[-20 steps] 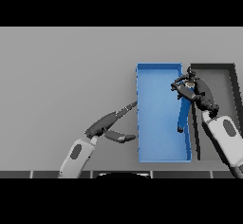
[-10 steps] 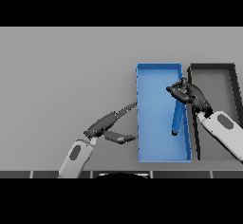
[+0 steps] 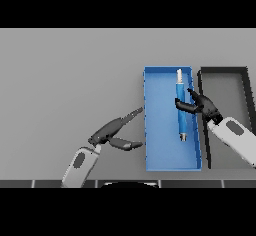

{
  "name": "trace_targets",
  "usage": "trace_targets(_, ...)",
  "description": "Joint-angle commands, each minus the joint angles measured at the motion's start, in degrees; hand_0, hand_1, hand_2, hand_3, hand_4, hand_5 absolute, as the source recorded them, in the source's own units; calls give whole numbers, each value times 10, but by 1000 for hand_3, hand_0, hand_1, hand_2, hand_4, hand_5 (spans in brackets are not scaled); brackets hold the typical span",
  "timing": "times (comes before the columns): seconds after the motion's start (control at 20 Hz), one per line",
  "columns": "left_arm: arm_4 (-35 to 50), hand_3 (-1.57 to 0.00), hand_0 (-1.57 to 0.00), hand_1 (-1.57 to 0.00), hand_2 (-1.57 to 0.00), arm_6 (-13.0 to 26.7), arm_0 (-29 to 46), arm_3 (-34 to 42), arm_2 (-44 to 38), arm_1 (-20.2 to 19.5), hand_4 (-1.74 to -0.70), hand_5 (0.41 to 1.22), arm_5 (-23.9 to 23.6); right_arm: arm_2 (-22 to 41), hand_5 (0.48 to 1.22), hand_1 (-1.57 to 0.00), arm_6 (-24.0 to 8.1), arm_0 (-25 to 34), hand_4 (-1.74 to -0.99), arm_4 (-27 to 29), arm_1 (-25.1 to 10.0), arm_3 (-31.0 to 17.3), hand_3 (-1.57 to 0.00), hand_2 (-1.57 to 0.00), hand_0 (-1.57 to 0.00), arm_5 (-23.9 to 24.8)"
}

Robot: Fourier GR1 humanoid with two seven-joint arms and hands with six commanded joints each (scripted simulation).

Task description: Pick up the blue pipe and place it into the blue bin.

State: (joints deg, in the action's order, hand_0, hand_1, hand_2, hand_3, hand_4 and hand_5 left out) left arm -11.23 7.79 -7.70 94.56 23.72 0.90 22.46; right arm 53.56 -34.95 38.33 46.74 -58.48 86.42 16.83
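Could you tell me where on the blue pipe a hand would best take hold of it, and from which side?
Grip the blue pipe around its blue middle, where the right hand now hovers open over it. It lies lengthwise in the blue bin, close to the right wall, so coming from above and the right, across its long axis, probably suits best. The pale ends look narrower.

- A plain grey counter (image 3: 65, 80) fills the head view, flat and even in tone.
- A blue bin (image 3: 148, 130), rectangular and open-topped, sits directly on the counter right of centre, its long sides running away from the robot.
- A dark bin (image 3: 223, 70) of similar shape stands just beside the blue one on its right, parallel to it, partly cut off by the view's right edge.
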Motion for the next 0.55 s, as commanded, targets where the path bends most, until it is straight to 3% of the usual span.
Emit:
trace_targets(0.0,-1,1,1,1,1,-1,0,-1,1,0,-887,429,1,7,713,-23,0,5,-1036,2,-2,-1,-13,-23,-25,1)
trace_targets(0.5,-18,1,1,1,1,-13,0,-24,11,9,-885,431,-8,30,643,-5,3,25,-1022,2,0,-23,-3,-5,-6,-25)
